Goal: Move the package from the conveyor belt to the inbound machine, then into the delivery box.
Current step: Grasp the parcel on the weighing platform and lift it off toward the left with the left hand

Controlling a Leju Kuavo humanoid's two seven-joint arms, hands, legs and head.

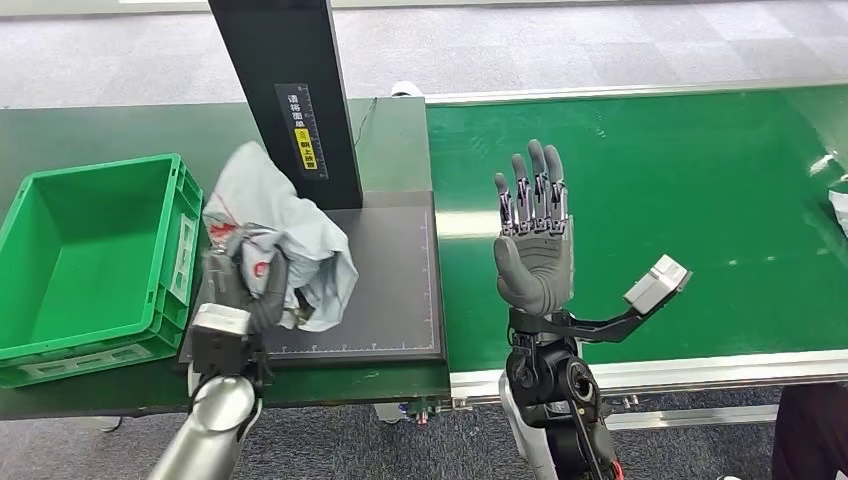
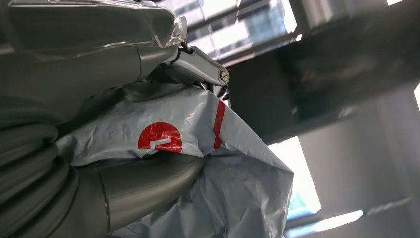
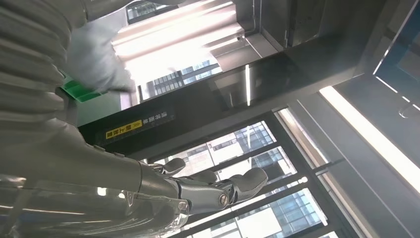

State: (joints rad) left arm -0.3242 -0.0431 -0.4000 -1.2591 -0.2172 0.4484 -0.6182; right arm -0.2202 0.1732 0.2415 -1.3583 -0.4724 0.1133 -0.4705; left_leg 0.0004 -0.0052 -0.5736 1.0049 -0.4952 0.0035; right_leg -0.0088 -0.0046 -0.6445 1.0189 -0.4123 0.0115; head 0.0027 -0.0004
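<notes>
Head view: at lower left of the frame the left hand (image 1: 245, 290) grips the bag (image 1: 275, 235), a crumpled grey poly package with red print, its long axis running up the frame. It is held over the left edge of the black scanner plate (image 1: 385, 290). The green box (image 1: 95, 265) lies just left of it, so the left hand is the nearer. The right hand (image 1: 535, 240) stands upright over the belt (image 1: 700, 200), fingers spread, holding nothing.

Left wrist view: the thumb and fingers (image 2: 148, 181) clamp the wrinkled bag (image 2: 237, 178) beside its red round logo.

Right wrist view: the right hand's fingers (image 3: 223, 186) reach out bare.
</notes>
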